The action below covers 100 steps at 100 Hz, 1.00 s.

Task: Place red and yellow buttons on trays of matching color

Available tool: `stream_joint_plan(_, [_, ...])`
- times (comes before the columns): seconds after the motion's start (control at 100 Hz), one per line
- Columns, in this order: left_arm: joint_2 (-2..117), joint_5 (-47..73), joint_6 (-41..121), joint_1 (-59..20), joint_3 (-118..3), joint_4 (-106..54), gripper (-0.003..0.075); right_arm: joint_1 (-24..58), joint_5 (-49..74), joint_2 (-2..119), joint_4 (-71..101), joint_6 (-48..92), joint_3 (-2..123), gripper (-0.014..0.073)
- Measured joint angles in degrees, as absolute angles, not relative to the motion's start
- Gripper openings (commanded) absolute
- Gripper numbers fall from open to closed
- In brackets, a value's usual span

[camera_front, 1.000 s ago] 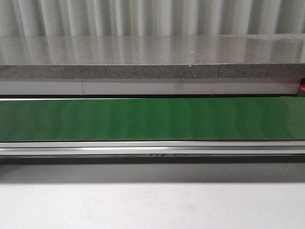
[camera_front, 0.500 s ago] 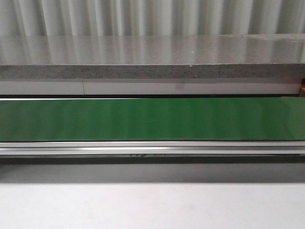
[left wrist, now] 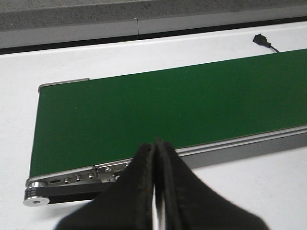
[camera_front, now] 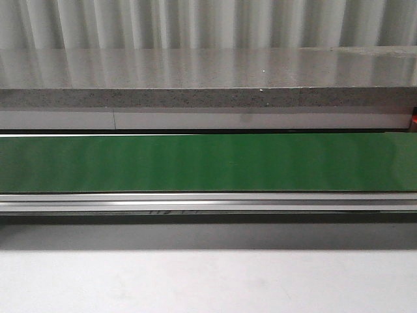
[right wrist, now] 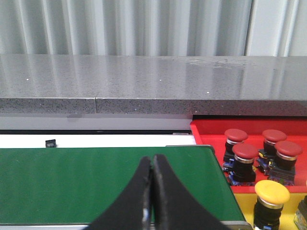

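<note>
Buttons [right wrist: 245, 160] sit on the red tray [right wrist: 206, 129] off the belt's [right wrist: 96, 182] right end, nearest the right pincer [right wrist: 152, 191]; both pincers are closed and empty.

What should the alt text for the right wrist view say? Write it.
Closed right gripper above a bare green conveyor belt. Beside the belt's end, four red buttons sit on a red tray and two yellow buttons on a yellow tray.

The left tool [left wrist: 156, 191] has two black fingers. The right tool [right wrist: 151, 196] does too. They look dull and curved.
</note>
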<state>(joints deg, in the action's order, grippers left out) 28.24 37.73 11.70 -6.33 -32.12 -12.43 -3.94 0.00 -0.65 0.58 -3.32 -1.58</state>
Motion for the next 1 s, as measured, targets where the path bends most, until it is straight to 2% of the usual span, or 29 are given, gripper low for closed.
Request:
stream_joint_plan(0.73, [27.3,37.5,11.7,-6.3,-31.1,-12.4,-0.0020,-3.9,0.0,-0.7,0.6,-3.4,-1.6,-0.0066])
stream_joint_plan(1.0, [21.2,21.8,7.3,-6.2,-22.0,-10.3,-0.0020,-3.9,0.0,-0.7,0.6,-3.4,-1.6,-0.0066])
